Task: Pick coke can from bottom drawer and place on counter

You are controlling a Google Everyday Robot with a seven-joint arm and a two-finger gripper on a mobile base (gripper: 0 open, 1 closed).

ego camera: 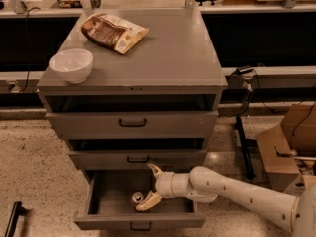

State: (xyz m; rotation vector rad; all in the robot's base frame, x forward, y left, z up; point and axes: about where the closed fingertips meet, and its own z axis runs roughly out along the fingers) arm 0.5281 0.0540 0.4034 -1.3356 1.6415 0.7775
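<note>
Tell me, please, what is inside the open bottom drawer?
The bottom drawer holds the coke can, with the open gripper inside, beside it. The arm covers the drawer's right part, so anything there is hidden.

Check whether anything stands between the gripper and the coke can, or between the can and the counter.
Nothing visible is between the gripper and the can, but the two upper drawers are between the can and the counter. The open gripper reaches into the pulled-out bottom drawer, its lower finger right beside the coke can. On the counter, a white bowl and snack bag sit toward the picture's left.
</note>
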